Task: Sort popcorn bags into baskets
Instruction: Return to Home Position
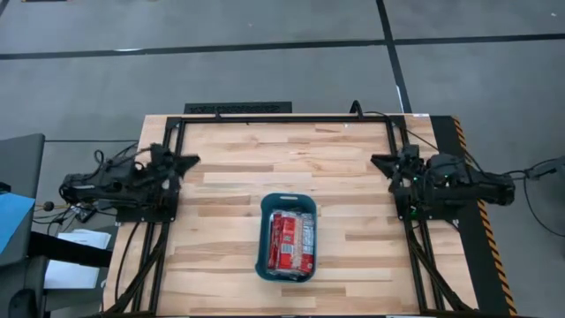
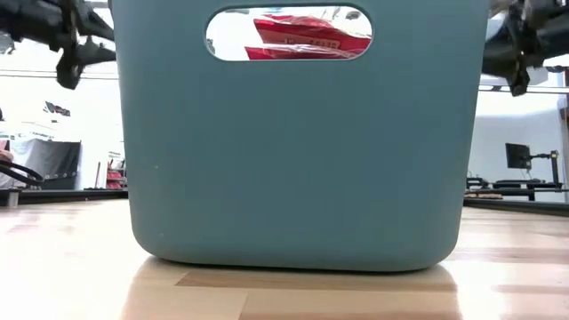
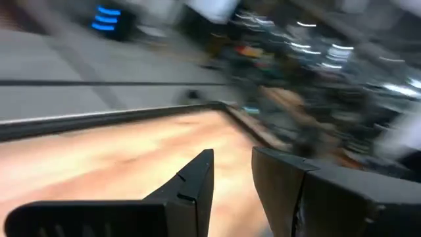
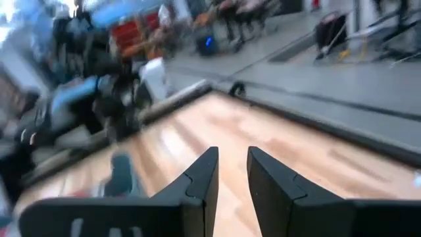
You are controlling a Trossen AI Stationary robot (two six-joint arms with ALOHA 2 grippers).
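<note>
Lying in basket (image 1: 261, 238), popcorn bags (image 1: 291, 243) show whole overhead; left hand (image 3: 231, 155), right hand (image 4: 232, 153) narrow.

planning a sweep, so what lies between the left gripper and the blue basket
Only bare wooden tabletop, as the high view shows: nothing lies between the left gripper and the basket, which holds the popcorn bags.

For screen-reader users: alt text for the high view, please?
A teal bin holding red popcorn bags sits on the wooden table. The left claw and right claw are parked at its sides, away from the bin.
</note>
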